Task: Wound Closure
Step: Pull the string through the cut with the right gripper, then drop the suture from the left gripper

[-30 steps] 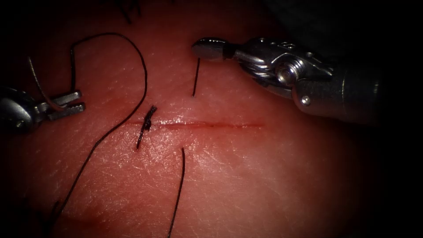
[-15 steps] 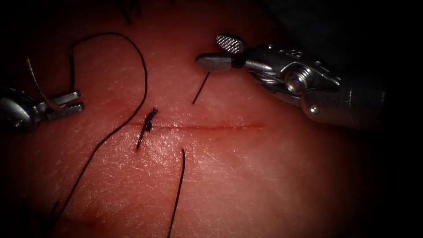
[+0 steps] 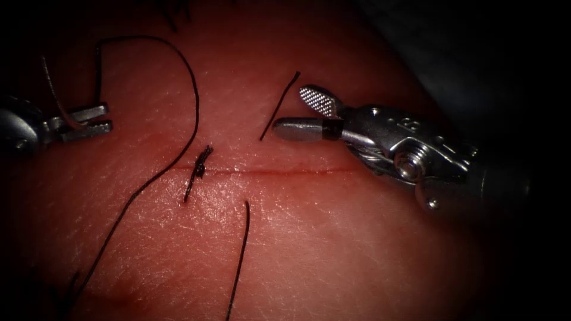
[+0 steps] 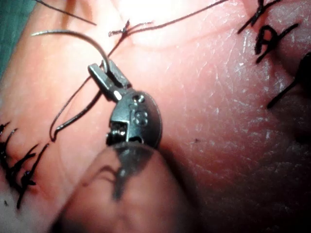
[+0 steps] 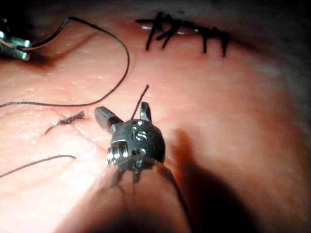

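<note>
While the left tool (image 3: 89, 122) grips the needle (image 3: 55, 101) – tip in view, clear of the tissue (image 3: 333, 238) – the right tool's (image 3: 300, 113) jaws gape empty.

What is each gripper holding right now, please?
Left gripper: shut on the needle, clear of the tissue.
Right gripper: open, holding nothing, beside a thread end.

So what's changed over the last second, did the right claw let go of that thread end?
Yes. The right claw was shut on the short thread end above the cut; it has opened, dropped toward the cut and shifted right, and the end now stands free. The left claw stays shut on the needle, which is clear of the tissue. The knot is unchanged.
</note>
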